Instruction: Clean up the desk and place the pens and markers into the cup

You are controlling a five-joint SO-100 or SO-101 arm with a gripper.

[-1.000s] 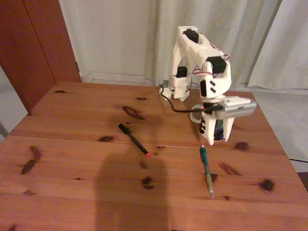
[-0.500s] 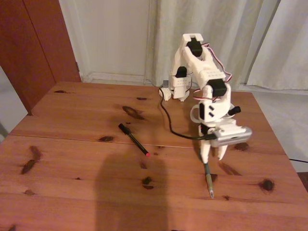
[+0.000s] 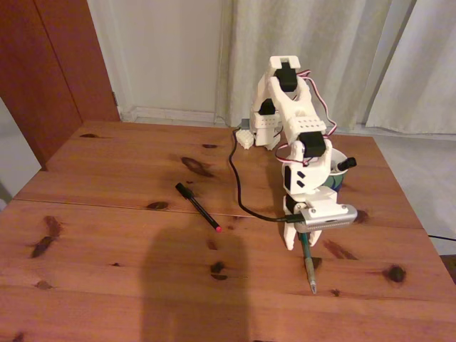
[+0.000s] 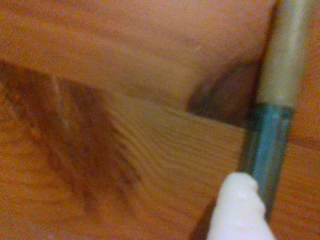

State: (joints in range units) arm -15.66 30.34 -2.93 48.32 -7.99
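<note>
On the right side of the tabletop in the fixed view lies the teal-green pen, its length running toward the camera and its tip pointing at the near edge. The arm has swung forward from the cup in the last second and dropped: a second ago its fingers hung in front of the cup, and now the gripper sits low over the pen's far end. The wrist view confirms how close it is, with one white fingertip just beside the pen's teal barrel, right down at the wood. The second finger is out of that frame, but the fixed view shows the fingers apart, still part open and not yet closing on the pen; nothing shows the pen lifted.

Behind the arm stands the cup, now uncovered at the arm's right in the fixed view, with a dark object resting on its rim, too small to identify. The black pen with red tip has not moved and lies well apart to the left, lying across the seam.

Judging by this, the arm has begun fetching the teal-green pen, leaving the black one for later.
</note>
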